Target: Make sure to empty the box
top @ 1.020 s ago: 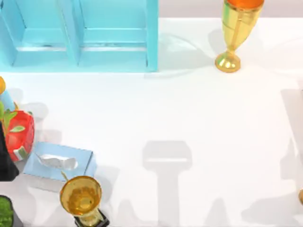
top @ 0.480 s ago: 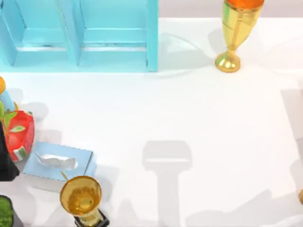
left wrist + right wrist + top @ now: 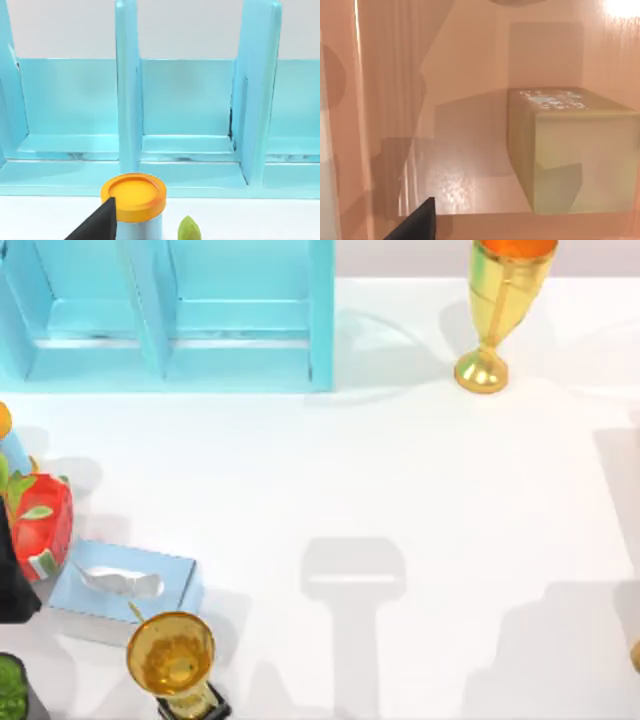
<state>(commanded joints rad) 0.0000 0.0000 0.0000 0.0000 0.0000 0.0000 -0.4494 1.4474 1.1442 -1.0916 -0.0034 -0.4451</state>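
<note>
One yellowish block point(image 3: 572, 150) inside box point(image 3: 465, 75) (pink-walled), seemingly beyond right end effector.

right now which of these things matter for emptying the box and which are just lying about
Job:
- pink box, seen from the right wrist
- yellowish block lying inside it

Just lying about:
- blue shelf
- tall gold cup
- tissue box
- gold trophy
- red strawberry carton
- orange-lidded jar

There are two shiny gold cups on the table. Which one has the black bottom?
The gold trophy cup at the near left, beside the light blue tissue box, stands on a black base. The tall gold goblet at the far right has a round gold foot.
</note>
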